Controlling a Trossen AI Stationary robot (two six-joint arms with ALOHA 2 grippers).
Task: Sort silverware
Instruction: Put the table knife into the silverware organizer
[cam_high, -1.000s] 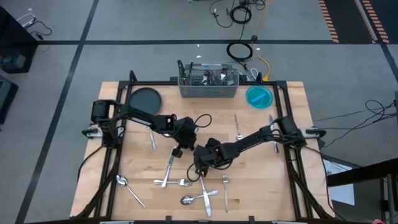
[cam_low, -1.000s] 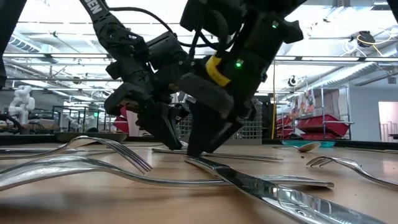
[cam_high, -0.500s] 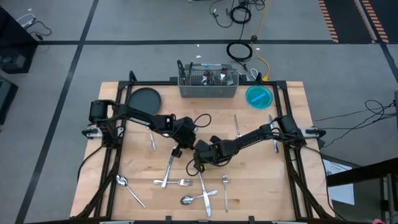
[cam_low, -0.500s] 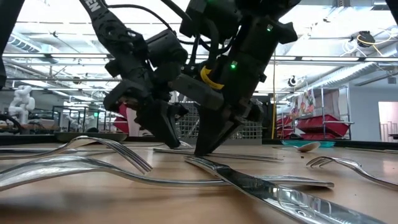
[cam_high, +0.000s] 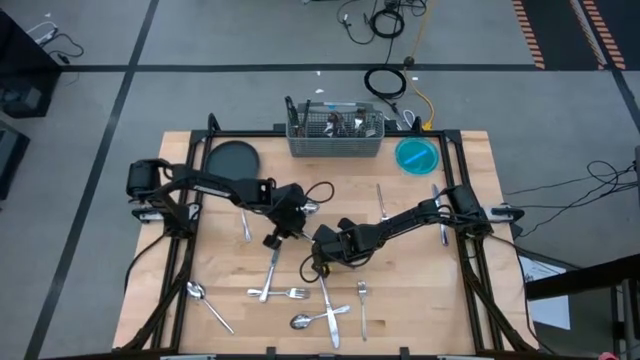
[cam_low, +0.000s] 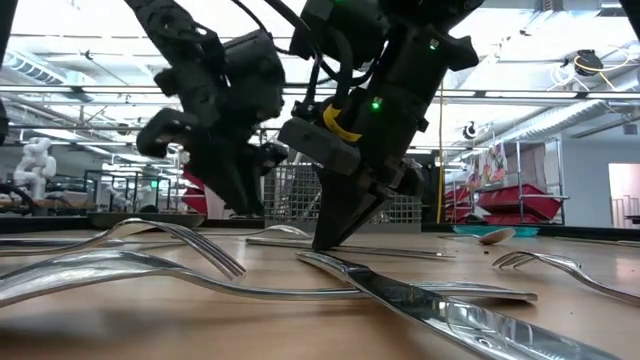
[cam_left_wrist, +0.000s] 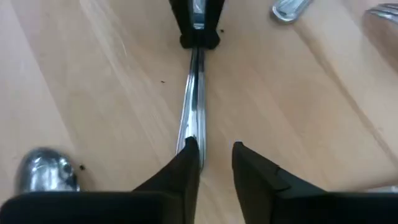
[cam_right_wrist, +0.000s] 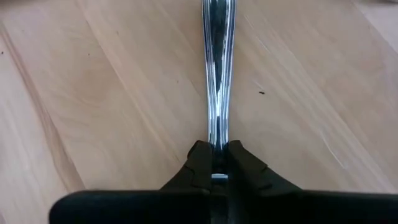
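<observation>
One slim piece of silverware (cam_left_wrist: 194, 93) lies on the wooden table between my two grippers. My right gripper (cam_right_wrist: 217, 163) is shut on the neck of it, near the table's middle (cam_high: 318, 262). In the low view its fingers (cam_low: 328, 232) reach down to the tabletop. My left gripper (cam_left_wrist: 214, 155) is open and hangs just above the piece's handle end, touching nothing. In the low view it (cam_low: 240, 200) is clear of the table. My right gripper pinches the piece's narrow neck (cam_right_wrist: 217, 144) between its two fingers. The fingers slant steeply down onto it and lie in line with its length. The rest of the piece (cam_right_wrist: 217, 68) stretches away from the fingers along the wood.
More silverware lies toward the near edge: a crossed group (cam_high: 300, 295), a spoon (cam_high: 196, 291) and a fork (cam_high: 362, 300). A grey mesh caddy (cam_high: 336, 132), a dark plate (cam_high: 232, 158) and a blue bowl (cam_high: 416, 155) stand along the far edge. A knife (cam_low: 430, 300) lies close to the low camera.
My right gripper has shut on the piece's neck while staying in place at the tabletop. My left gripper has risen off the table and drawn back a little toward the table's left edge. The piece has stayed on the wood.
</observation>
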